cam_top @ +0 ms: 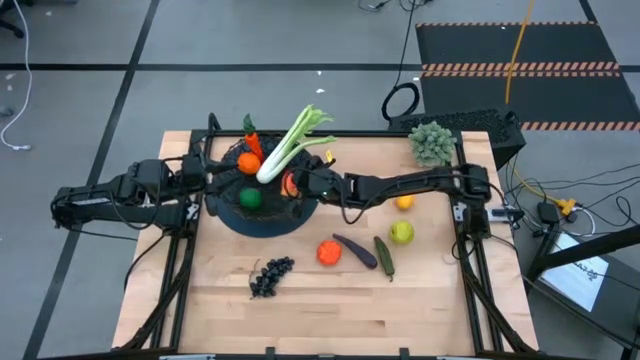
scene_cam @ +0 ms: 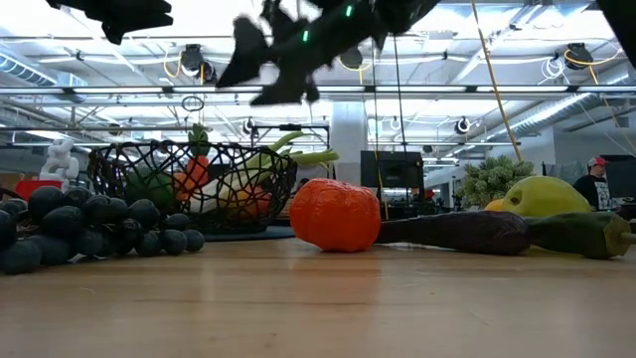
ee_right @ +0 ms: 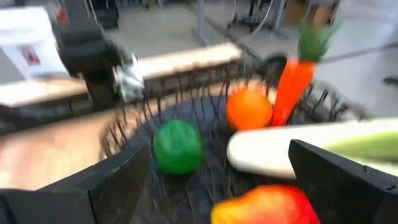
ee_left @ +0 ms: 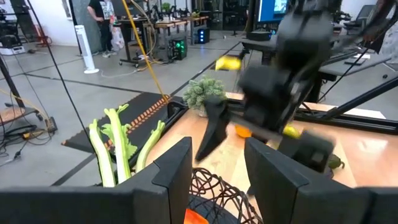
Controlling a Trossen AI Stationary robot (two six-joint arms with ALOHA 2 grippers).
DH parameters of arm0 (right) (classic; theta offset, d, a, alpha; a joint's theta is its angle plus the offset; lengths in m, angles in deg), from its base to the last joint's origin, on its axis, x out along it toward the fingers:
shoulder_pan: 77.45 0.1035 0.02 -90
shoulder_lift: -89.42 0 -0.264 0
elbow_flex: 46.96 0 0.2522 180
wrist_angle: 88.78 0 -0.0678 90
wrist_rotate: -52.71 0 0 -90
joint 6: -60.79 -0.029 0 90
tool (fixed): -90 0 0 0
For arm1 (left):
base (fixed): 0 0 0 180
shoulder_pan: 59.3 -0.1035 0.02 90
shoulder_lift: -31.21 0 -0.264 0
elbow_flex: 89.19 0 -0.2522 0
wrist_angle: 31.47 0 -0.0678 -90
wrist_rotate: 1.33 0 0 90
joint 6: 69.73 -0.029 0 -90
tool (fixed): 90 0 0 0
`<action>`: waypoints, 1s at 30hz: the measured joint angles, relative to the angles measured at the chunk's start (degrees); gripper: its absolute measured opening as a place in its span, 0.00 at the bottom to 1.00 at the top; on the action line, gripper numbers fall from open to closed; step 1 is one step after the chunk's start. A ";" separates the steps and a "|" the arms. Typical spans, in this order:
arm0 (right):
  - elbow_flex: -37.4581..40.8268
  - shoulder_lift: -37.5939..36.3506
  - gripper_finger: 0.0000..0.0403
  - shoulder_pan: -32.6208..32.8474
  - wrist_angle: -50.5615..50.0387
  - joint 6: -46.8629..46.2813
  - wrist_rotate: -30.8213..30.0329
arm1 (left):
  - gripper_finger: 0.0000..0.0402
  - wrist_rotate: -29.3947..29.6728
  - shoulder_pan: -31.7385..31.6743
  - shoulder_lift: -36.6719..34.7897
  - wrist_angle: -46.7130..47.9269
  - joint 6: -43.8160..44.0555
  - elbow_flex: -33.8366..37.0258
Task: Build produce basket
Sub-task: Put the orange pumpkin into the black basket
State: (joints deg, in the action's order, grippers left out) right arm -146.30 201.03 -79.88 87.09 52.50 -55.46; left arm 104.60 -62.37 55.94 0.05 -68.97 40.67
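The left gripper (cam_top: 203,176) is sitting at the left rim of the basket (cam_top: 232,216), near the table's (cam_top: 420,300) left edge. Its jaws are standing partly apart; the left wrist view shows the wire rim just in front of them, but whether they are pinching it cannot be told. It is probably there to steady the bowl while the other arm loads it.

The basket is resting toward the far left of the table. Inside it are lying a green apple (ee_right: 178,145), an orange (ee_right: 249,108), a carrot (ee_right: 293,78) leaning upright against the far wall, and a mango (ee_right: 264,207). The long leafy stalk (cam_top: 290,147) is lying across the top, its leaves sticking out past the far rim, likely because it is too long to sit inside.

The right gripper (cam_top: 305,184) is hanging over the basket's right side, just above the mango, with its jaws wide apart and holding nothing. This looks like the moment just after a drop.

Not yet loaded are the grapes (cam_top: 270,276) near the front edge, then a lobed red-orange (cam_top: 329,252) vegetable, the eggplant (cam_top: 355,251), the cucumber (cam_top: 385,258), and two yellowish fruits (cam_top: 402,232) nearer the right edge. The frilly clump (cam_top: 432,142) is sitting at the far right corner.
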 joint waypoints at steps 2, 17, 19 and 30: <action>-0.15 -3.01 0.93 1.05 -4.47 0.03 -1.72 | 0.37 -0.31 0.00 0.02 0.04 -0.11 0.00; 14.26 -19.28 0.93 18.87 -25.53 -9.20 -2.63 | 0.37 -3.31 0.79 0.02 -0.83 0.93 0.00; 19.09 -19.97 0.93 20.28 -20.92 -9.82 -2.71 | 0.37 -4.00 1.31 0.00 -1.51 1.46 0.00; 38.77 -20.17 0.99 19.26 5.05 -6.92 -0.76 | 0.37 -3.92 3.02 2.71 -1.97 2.54 -0.02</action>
State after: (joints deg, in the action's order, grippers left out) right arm -107.54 180.86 -60.62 92.14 45.58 -56.22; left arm 100.68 -59.35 58.65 -1.92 -66.44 40.65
